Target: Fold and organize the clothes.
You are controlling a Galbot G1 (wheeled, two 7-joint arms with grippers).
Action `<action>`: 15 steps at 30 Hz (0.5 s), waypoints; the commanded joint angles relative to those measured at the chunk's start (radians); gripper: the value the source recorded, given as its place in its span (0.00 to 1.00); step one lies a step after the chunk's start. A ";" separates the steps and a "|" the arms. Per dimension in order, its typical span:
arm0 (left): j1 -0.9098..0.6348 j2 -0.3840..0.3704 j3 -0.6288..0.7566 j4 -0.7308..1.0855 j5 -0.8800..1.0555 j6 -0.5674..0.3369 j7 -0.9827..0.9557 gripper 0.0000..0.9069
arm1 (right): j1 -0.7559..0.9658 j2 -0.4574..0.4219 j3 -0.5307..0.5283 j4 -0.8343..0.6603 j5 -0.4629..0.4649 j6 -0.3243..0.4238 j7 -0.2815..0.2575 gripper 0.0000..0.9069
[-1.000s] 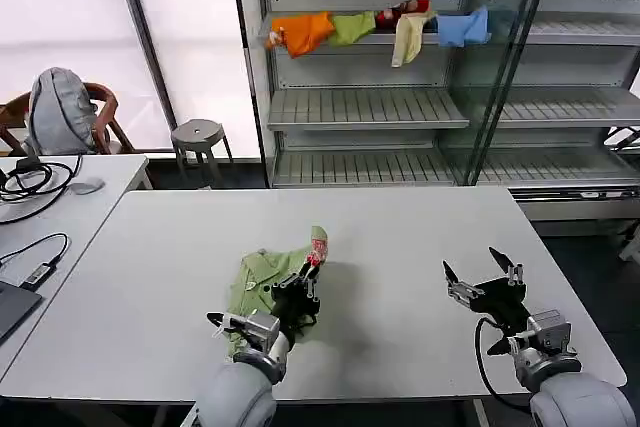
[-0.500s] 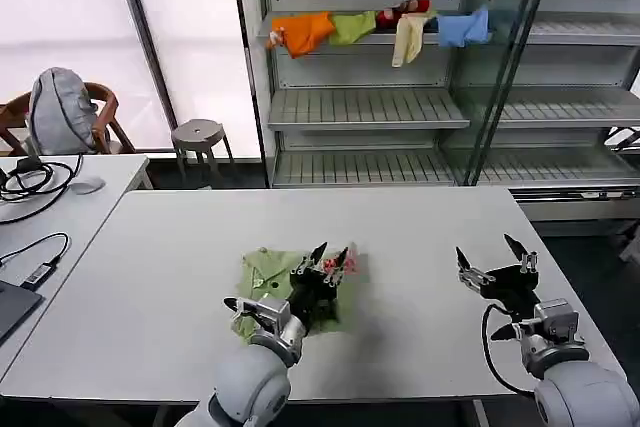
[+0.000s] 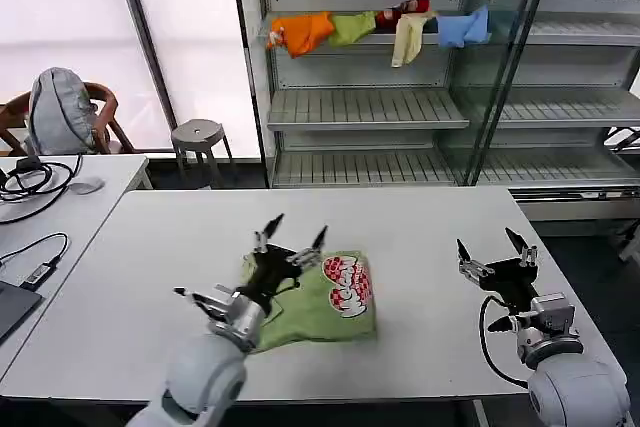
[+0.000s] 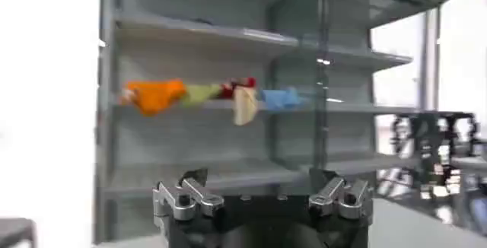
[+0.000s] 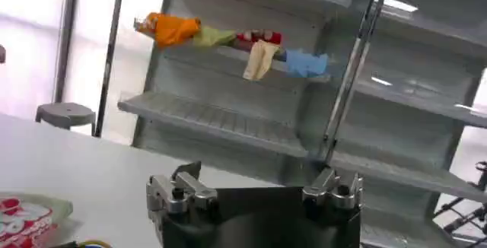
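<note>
**Inspector A:** The green polo shirt (image 3: pixel 325 302) is recorded lying on the white surface (image 3: pixel 150 247), near the front edge and slightly toward the robot's left of centre. It is folded into a compact, roughly rectangular bundle. The red-and-white round print (image 3: pixel 347 285) is turned upward at the 3 o'clock side of the bundle.

**Inspector B:** Noted. What is observed of the left claw (image 3: pixel 292 237)?

**Inspector A:** It is raised over the 10 o'clock part of the shirt, fingers spread wide and pointed toward 12 o'clock. Nothing is gripped between them. In the left wrist view the same claw (image 4: pixel 262 196) is seen parted and empty, aimed at the shelf unit.

**Inspector B:** And the right claw (image 3: pixel 497 255)?

**Inspector A:** It is held above the surface at 3 o'clock from the shirt, well apart from it. Its fingers are likewise spread, with nothing between them. The right wrist view confirms the claw (image 5: pixel 255 190) to be parted and empty, and a corner of the shirt's print (image 5: pixel 27 219) is caught at the frame's edge.

**Inspector B:** Anything else to enter?

**Inspector A:** Small garments (image 3: pixel 375 27) in orange, green, red, yellow and blue are draped along an upper shelf (image 3: pixel 365 107) of the rack at 12 o'clock. A stool (image 3: pixel 198 137) stands at 11 o'clock beyond the surface.
</note>
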 commanded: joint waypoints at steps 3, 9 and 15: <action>0.163 0.128 -0.475 0.040 0.077 -0.226 0.180 1.00 | 0.054 0.021 -0.053 -0.060 -0.029 0.066 0.013 1.00; 0.223 0.093 -0.463 0.042 0.153 -0.277 0.196 1.00 | 0.115 0.042 -0.126 -0.117 -0.031 0.099 0.040 1.00; 0.254 0.061 -0.450 0.022 0.193 -0.277 0.165 1.00 | 0.156 0.068 -0.210 -0.150 -0.055 0.120 0.052 1.00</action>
